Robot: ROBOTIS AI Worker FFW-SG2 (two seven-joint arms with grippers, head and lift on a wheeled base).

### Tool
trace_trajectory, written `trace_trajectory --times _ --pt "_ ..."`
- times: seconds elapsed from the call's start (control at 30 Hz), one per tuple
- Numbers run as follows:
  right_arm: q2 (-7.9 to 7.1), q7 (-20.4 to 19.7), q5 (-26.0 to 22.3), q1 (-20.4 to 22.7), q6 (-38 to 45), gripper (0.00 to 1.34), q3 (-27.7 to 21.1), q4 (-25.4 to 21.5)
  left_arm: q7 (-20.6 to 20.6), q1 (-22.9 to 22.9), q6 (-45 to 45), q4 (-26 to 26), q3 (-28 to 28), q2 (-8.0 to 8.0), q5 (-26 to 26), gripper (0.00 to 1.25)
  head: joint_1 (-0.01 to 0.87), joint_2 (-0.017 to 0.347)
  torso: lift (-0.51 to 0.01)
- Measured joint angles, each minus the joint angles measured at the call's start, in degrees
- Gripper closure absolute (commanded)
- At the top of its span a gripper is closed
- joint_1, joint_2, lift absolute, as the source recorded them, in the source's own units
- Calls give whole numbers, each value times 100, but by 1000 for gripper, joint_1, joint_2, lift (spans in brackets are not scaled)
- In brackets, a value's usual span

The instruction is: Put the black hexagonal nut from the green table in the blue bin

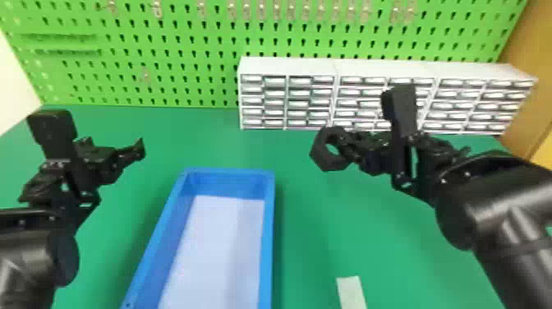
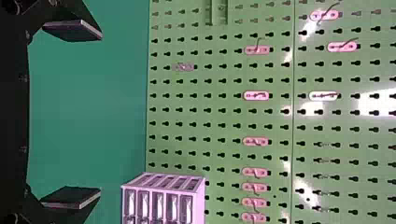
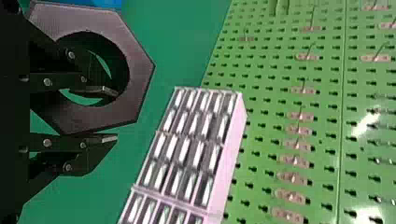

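One pale strip [image 1: 352,292] lies flat on the green desk [image 1: 316,234], right of the blue bin [image 1: 267,246]. Bin: long axis running away from the robot, pale lining [image 1: 221,246] on its floor. Left claw [image 1: 84,168]: above the desk, left of the bin, fingers spread wide, nothing between them. Right claw [image 1: 344,144]: closed on the ring wall of the black hexagonal nut [image 1: 327,163], one finger through the hole, one outside. Nut position: held over the desk, right of the bin. Beyond: grey drawer units [image 1: 287,94], side by side. Farthest: green pegboard [image 1: 185,49] carrying small hooks [image 1: 157,9].
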Motion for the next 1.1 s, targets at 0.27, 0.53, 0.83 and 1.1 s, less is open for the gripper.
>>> trace_trajectory --times 0.27,0.53,0.83,1.1 --pt "-17 -12 -274 -108 -138 1018 420 106 0 8 0 5 0 0 -4 110 666 32 -100" --pt "60 -11 -397 -187 -225 1018 637 205 0 -3 0 10 -9 0 -4 110 666 32 -100" --pt "185 -11 -499 -318 -327 1018 874 321 0 -12 0 19 -17 0 -12 110 666 32 -100" --pt "252 -11 -608 -398 -430 1018 1068 416 0 -21 0 28 -33 0 -21 110 666 32 -100"
